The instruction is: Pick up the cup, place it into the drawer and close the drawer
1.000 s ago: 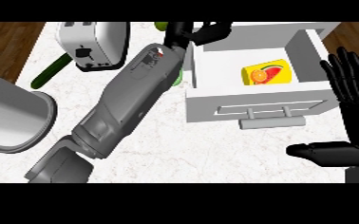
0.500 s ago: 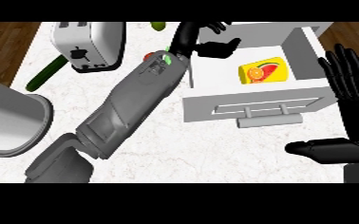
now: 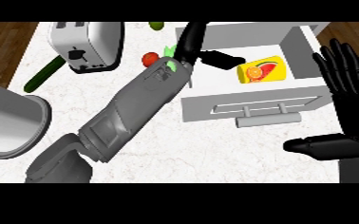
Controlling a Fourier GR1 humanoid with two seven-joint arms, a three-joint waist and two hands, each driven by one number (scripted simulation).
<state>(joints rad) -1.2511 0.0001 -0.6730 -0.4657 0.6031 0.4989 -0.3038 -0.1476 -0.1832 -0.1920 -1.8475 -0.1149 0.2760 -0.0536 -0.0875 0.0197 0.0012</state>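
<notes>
The yellow cup (image 3: 263,70), printed with a fruit picture, lies on its side inside the open white drawer (image 3: 303,47). The drawer's front panel with its bar handle (image 3: 267,120) faces me. My left hand (image 3: 195,40) is over the drawer's left wall. It is open, with the fingers straight and pointing away and the thumb (image 3: 223,60) stretched right toward the cup, just short of it. At the view's right edge my right hand (image 3: 340,78) rests open, fingers up, beside the drawer.
A white toaster (image 3: 88,45) stands at the back left of the marble counter. Near it lie a red tomato (image 3: 150,58), a dark green cucumber (image 3: 43,73) and a small green item (image 3: 155,26). A grey pot (image 3: 17,123) sits at the left edge.
My left hand has gone from spread fingers to straight ones and turned at the drawer's left side. The forearm has swung slightly right. The cup stays in the drawer and the right hand is still.
</notes>
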